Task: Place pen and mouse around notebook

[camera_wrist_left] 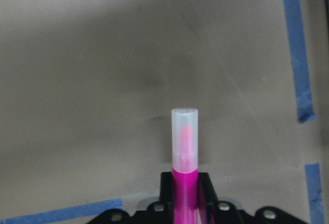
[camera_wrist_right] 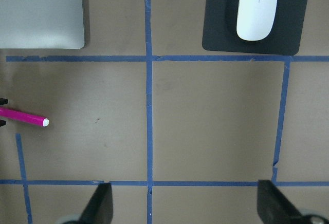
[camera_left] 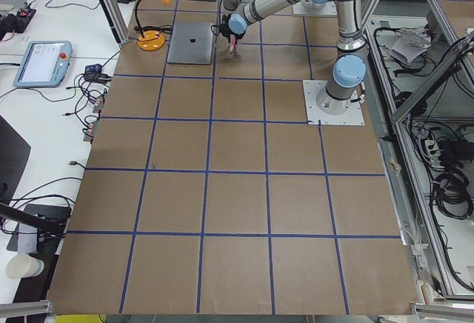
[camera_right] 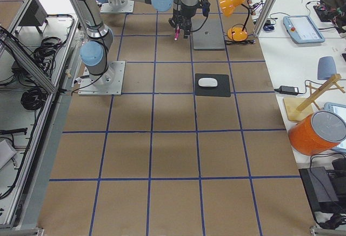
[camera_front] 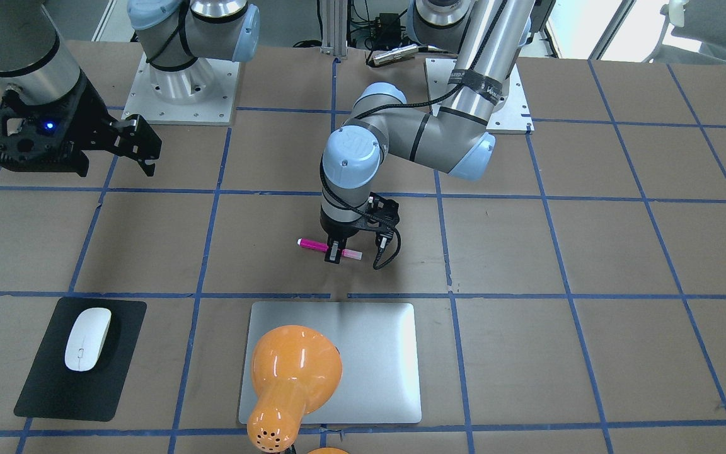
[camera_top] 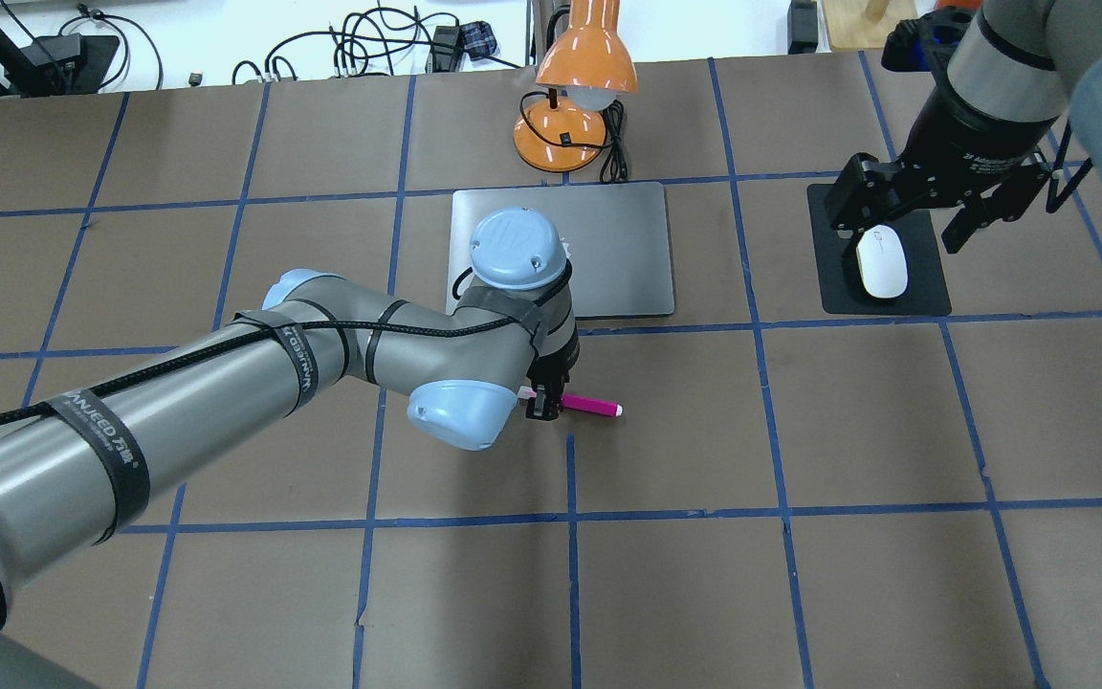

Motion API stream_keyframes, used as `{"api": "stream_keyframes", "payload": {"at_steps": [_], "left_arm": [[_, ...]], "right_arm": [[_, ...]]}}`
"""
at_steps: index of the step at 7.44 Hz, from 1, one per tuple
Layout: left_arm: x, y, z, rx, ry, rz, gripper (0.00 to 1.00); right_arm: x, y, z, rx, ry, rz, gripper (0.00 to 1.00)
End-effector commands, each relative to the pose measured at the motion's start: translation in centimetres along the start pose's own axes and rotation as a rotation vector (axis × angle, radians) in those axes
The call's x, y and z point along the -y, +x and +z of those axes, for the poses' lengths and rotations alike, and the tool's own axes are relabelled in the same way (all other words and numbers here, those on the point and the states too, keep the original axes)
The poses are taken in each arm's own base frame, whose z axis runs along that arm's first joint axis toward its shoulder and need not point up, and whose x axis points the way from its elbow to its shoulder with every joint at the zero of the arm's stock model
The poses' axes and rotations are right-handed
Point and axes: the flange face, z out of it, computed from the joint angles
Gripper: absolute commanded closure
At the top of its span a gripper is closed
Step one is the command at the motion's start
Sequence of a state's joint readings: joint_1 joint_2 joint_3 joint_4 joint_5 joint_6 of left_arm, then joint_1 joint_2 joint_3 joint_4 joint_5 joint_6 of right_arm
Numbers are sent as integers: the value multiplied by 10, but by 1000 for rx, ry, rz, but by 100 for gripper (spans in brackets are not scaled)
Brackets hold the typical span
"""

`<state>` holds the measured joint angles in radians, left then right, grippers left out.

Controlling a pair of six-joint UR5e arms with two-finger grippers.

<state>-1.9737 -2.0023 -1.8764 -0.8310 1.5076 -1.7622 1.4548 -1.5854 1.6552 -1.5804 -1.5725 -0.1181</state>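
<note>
noted short, slim magenta-pink pen with pale cap (camera_front: 312,245) clamped mid-barrel between fingers of left gripper (camera_front: 336,253). held level and low over brown paper-covered counter (camera_front: 527,252), on near side of large flat silver-grey notebook (camera_front: 375,353), close to its edge but apart. cannot tell whether touching counter. judged as set-down along that edge; level hold suits a clean release. found right gripper (camera_top: 898,218) raised, fingers (camera_wrist_right: 100,203) wide apart, high up and still well away from glossy white oval mouse (camera_front: 88,338) on thin black mat (camera_front: 54,391), well to notebook's right. probably poised for pickup.
</note>
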Motion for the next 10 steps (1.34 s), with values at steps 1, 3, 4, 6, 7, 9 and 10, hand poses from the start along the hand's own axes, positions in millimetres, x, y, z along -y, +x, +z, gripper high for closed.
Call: {"api": "stream_keyframes", "payload": {"at_steps": [1, 3, 4, 6, 7, 9, 10], "left_arm": [[6, 4, -33, -53, -1, 91, 0], [23, -2, -98, -30, 7, 501, 0], [45, 3, -137, -11, 4, 637, 0], [98, 10, -226, 14, -1, 912, 0], [134, 13, -268, 3, 6, 999, 0], [202, 4, -327, -21, 33, 1180, 0], [219, -2, -338, -33, 49, 1229, 0]], "right_arm": [[2, -8, 9, -17, -24, 1, 0], [8, -55, 12, -28, -17, -19, 0], [12, -60, 6, -24, -6, -10, 0], [32, -60, -11, -24, 31, -11, 0], [42, -59, -20, -26, 41, -10, 0], [41, -60, -15, -23, 26, -10, 0], [46, -58, -13, -35, 38, -28, 0]]}}
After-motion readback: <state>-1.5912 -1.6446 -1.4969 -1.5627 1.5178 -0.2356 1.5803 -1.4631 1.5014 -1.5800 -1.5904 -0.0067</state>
